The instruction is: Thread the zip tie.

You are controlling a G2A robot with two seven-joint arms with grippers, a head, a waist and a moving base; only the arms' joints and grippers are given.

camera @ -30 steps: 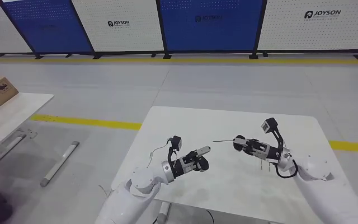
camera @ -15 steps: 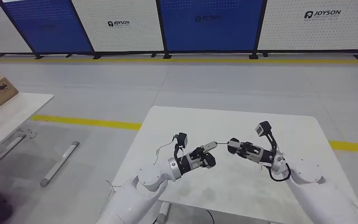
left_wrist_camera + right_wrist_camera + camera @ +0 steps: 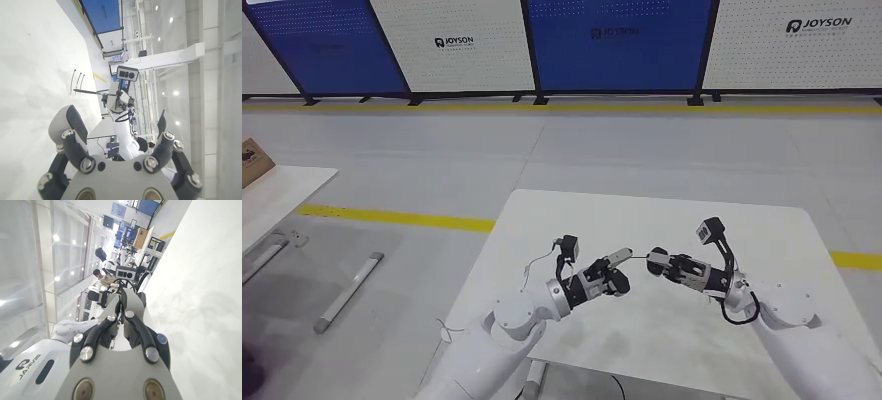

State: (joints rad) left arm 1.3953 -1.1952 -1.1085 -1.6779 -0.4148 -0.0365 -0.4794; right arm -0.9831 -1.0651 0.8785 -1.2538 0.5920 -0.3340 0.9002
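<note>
A black zip tie [image 3: 88,92] sticks out sideways from my right gripper [image 3: 113,97], which is shut on it above the white table [image 3: 542,215]. In the right wrist view the strap [image 3: 122,299] runs between the closed fingers [image 3: 135,302]. My left gripper [image 3: 119,121] is open and empty, facing the tie's free tip a short way off. From above, the left gripper [image 3: 616,263] and the right gripper [image 3: 656,262] nearly meet over the table's middle, with the thin tie [image 3: 639,258] between them.
Three spare black zip ties [image 3: 77,79] lie side by side on the table beyond the held one. The table's far edge [image 3: 642,195] borders open floor with a yellow line [image 3: 392,216]. A second white table [image 3: 282,195] stands at the left.
Both grippers have closed in on each other over the table's middle: the left moved right and forward, the right moved left with the tie. The gap has barely changed in the last half second.
</note>
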